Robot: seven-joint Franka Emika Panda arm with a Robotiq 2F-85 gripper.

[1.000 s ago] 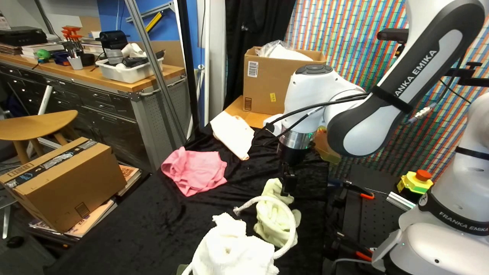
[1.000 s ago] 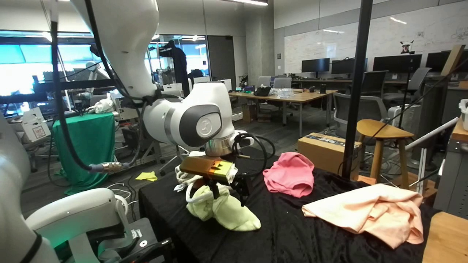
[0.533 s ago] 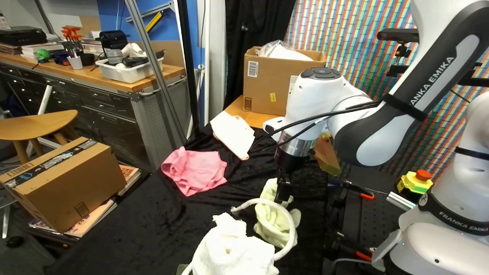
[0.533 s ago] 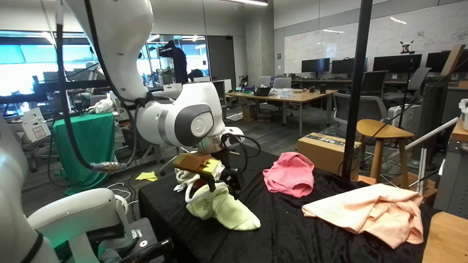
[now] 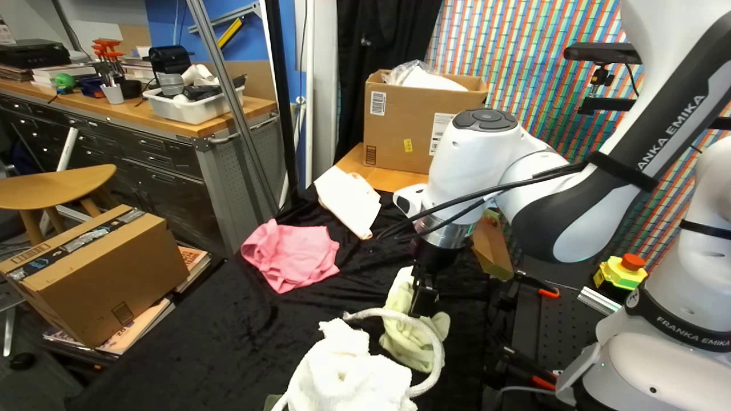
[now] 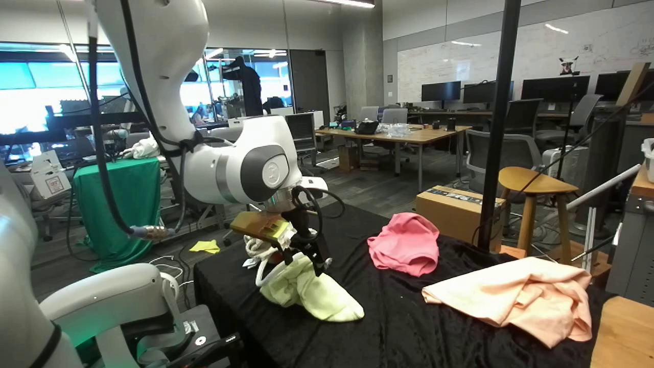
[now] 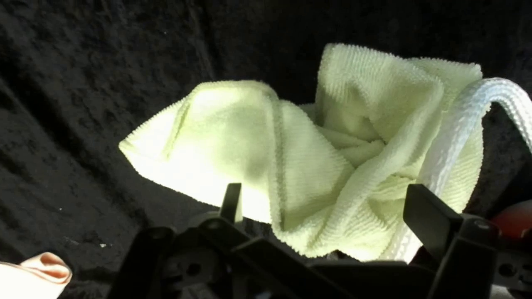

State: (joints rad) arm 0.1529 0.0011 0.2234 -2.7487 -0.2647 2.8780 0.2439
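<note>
Where the bent arm [image 5: 577,220] ends, fingers [image 7: 428,218] hang spread over pale-green cloth [image 7: 309,166].

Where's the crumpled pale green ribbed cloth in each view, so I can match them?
In an exterior view: crumpled pale green ribbed cloth just right of centre, lower half.
In an exterior view: cloth just left of centre, lower half.
In the wrist view: cloth across the middle.
Shared landmark: the white braided rope, overlapping it in all three.
</note>
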